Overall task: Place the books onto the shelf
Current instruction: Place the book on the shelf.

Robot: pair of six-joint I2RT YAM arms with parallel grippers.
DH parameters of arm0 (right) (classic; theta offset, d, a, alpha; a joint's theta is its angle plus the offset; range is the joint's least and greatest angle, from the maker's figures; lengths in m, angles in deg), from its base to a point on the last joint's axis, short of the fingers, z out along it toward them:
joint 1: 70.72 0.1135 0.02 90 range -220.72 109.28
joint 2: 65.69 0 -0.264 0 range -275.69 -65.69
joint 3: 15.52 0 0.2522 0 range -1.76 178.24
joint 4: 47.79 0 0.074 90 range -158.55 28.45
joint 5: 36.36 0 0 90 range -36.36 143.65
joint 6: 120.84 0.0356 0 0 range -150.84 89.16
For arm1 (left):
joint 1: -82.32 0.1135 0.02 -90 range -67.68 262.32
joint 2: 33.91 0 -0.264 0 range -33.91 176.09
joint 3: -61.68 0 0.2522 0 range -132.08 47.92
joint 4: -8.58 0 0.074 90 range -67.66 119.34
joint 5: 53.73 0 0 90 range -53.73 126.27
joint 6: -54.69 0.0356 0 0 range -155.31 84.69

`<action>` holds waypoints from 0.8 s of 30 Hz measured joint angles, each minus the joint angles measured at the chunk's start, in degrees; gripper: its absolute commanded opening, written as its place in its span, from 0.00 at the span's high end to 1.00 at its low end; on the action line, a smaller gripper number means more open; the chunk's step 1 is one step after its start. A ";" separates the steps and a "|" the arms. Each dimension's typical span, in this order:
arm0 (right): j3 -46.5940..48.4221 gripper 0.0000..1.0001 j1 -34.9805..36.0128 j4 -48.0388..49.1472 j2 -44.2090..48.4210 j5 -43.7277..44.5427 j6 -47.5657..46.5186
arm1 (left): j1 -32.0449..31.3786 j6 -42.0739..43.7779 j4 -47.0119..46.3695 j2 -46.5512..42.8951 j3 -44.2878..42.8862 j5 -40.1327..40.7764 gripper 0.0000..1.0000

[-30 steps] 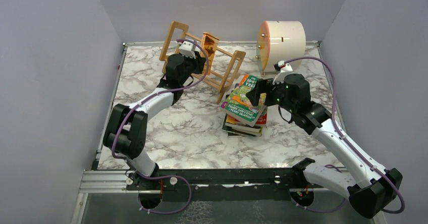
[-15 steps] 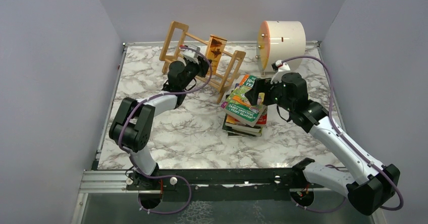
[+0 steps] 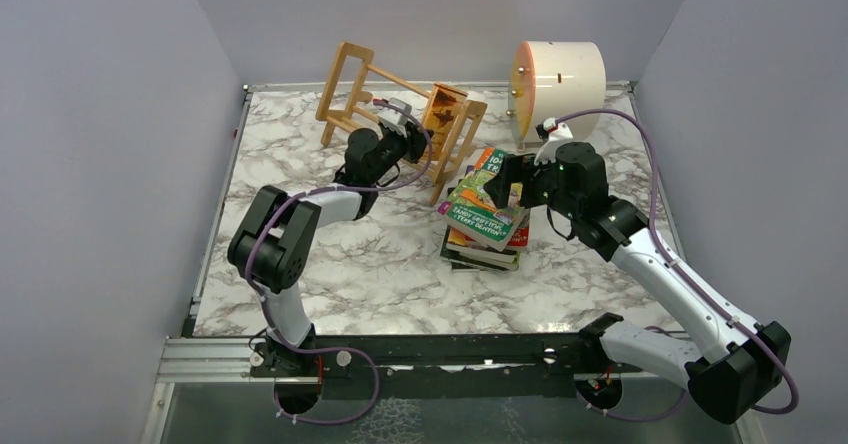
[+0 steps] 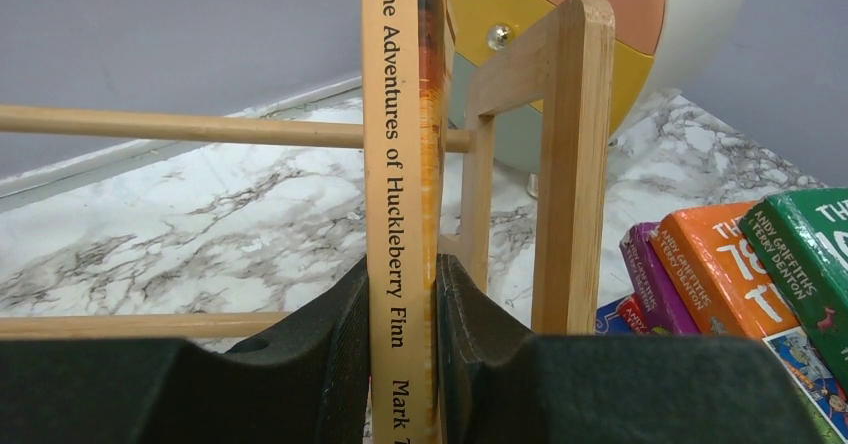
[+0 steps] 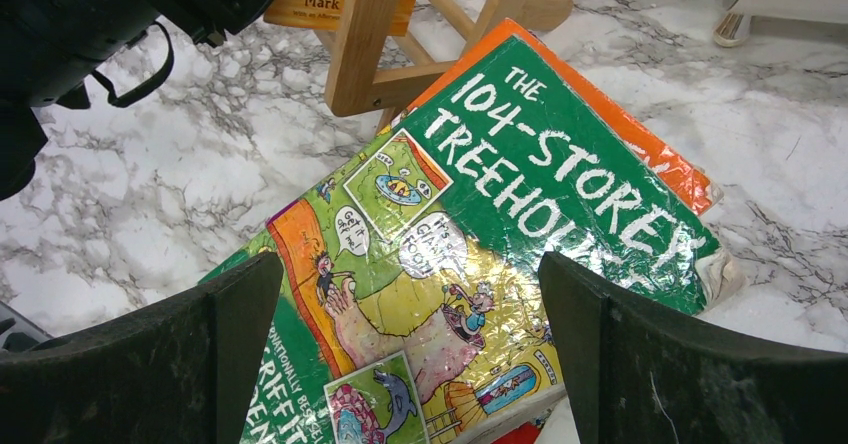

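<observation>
The shelf (image 3: 342, 82), a light-wood rack, stands at the back of the marble table. My left gripper (image 3: 412, 136) is shut on a tan-spined book (image 3: 443, 111) and holds it upright between the rails, close to the right end piece (image 4: 572, 164). In the left wrist view both pads clamp the spine (image 4: 400, 164) of this book. The other books (image 3: 485, 219) lie in a loose pile right of the shelf, topped by a green-covered one (image 5: 480, 224). My right gripper (image 5: 410, 304) hovers open over that green cover, with its fingers apart from the cover.
A cream cylindrical drum (image 3: 558, 79) with an orange face stands at the back right, just behind the pile. Grey walls enclose the table on three sides. The shelf's near right leg (image 5: 365, 44) stands next to the pile's far edge.
My left gripper has carried the tan book to the right along the shelf, from its middle to the right end piece. The right arm has barely moved.
</observation>
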State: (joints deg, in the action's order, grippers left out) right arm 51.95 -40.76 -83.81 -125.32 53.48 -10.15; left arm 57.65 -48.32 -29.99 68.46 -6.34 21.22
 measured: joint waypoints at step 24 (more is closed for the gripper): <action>0.02 0.01 0.00 -0.02 -0.11 0.52 0.02 | -1.42 0.00 -6.93 6.19 0.48 -1.99 1.00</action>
State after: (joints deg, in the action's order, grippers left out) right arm 51.97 -40.76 -83.83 -125.43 54.01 -10.13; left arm 56.23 -48.32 -36.92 74.64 -5.86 19.23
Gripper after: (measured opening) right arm 0.994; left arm 0.175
